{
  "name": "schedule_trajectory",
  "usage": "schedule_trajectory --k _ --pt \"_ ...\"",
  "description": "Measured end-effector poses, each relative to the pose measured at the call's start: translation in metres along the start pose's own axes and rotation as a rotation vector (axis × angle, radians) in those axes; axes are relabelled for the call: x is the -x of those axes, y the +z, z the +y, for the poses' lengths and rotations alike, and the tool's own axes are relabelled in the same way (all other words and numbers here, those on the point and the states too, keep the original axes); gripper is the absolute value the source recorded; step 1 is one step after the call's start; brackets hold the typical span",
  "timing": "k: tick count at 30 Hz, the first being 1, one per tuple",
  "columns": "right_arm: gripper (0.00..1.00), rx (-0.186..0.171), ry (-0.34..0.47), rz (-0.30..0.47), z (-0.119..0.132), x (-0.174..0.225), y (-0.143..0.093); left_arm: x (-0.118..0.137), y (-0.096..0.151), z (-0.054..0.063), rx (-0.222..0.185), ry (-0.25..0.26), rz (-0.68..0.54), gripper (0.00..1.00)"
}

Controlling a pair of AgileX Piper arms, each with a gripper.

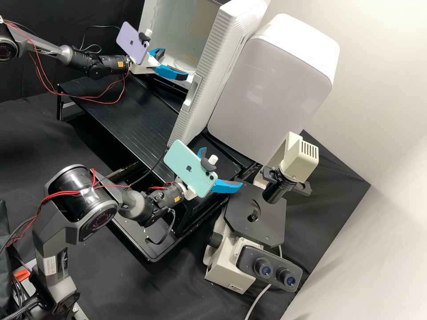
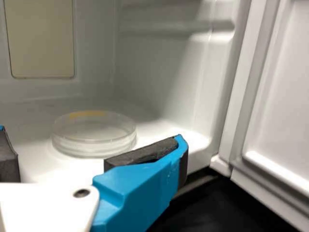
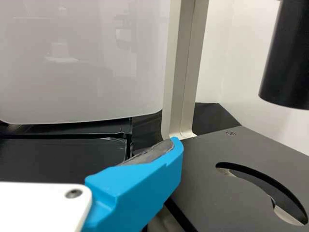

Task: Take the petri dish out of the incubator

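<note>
Left gripper (image 1: 165, 62) at the incubator (image 2: 164, 58) mouth, spread wide, gripping nothing. The petri dish (image 2: 94, 131) sits on the incubator floor just ahead. Right gripper (image 1: 229, 186) beside the microscope (image 1: 253, 213), grip impossible to tell.

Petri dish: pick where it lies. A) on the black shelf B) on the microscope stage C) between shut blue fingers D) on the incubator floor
D: the petri dish lies flat on the white floor inside the open incubator.
</note>
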Motion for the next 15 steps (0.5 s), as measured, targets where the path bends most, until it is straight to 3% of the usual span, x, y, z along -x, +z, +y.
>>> schedule_trajectory --k 6,15 --pt "1.0 0.0 0.0 0.0 0.0 0.0 0.0 -0.005 -0.004 -0.001 -0.034 -0.002 0.04 1.0" --pt "1.0 0.0 0.0 0.0 0.0 0.0 0.0 -0.01 -0.005 0.007 -0.027 0.001 0.075 1.0"
